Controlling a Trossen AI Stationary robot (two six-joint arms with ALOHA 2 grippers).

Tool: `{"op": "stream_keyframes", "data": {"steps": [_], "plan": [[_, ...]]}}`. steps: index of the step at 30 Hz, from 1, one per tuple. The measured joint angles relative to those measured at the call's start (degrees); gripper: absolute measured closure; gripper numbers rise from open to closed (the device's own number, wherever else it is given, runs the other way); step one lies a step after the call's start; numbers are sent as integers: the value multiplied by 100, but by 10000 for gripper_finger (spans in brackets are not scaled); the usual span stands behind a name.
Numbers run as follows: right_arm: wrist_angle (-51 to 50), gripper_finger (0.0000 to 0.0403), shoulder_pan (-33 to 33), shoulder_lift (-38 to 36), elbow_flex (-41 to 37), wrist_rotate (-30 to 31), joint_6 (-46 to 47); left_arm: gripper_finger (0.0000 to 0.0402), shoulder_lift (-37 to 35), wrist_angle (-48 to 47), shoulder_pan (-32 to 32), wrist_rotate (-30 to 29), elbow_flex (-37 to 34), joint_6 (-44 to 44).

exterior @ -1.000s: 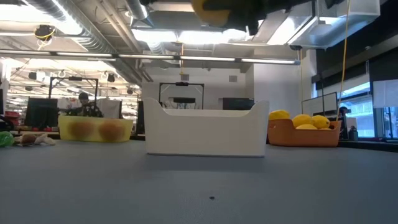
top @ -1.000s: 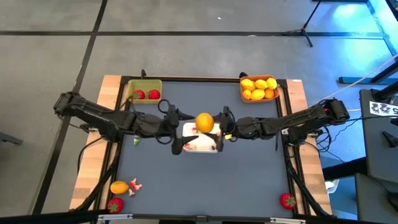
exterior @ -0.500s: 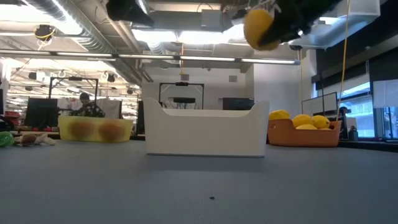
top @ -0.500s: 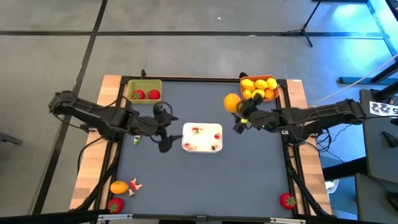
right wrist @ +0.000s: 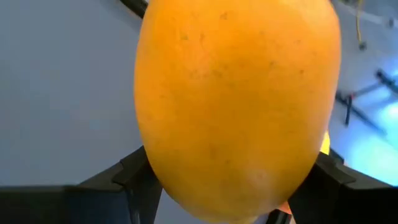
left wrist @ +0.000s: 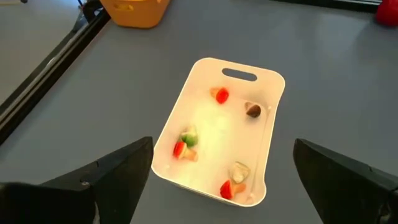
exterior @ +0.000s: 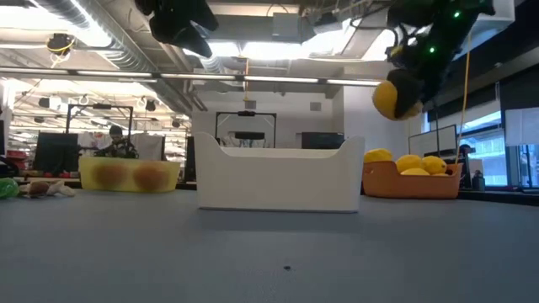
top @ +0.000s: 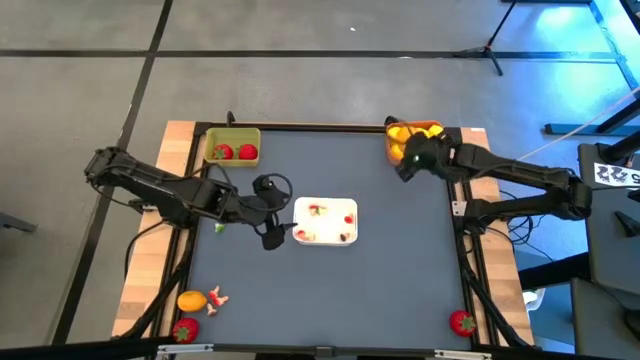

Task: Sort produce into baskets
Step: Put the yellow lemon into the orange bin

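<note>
Over the orange basket (top: 418,143): right gripper (top: 408,160) clamps an orange fruit (exterior: 396,98), apparently above the rim.
Table (top: 320,290): grey; white tray (top: 325,221) centred.
Room: office lights.
Left gripper (top: 272,212): spread wide, empty.
Change: fruit carried from tray to basket.

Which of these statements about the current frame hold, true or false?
1. The right gripper holds an orange fruit. True.
2. The left gripper is closed on a strawberry. False: it is open and empty, beside the white tray.
3. The green basket holds two strawberries. True.
4. The white tray is bare. False: small scraps lie in it.
5. The carried fruit already rests in the orange basket. False: it hangs above it.
</note>
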Motion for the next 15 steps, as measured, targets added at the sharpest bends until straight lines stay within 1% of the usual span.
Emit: {"op": "stream_keyframes", "data": {"steps": [7, 11, 15], "plan": [[12, 139, -1087, 305, 2, -575, -3, 21, 33, 3, 0, -2, 0, 2], [46, 139, -1497, 602, 2, -871, -24, 21, 33, 1, 0, -2, 0, 2], [-201, 139, -1792, 893, 2, -913, 1, 21, 33, 2, 0, -2, -16, 2]]}}
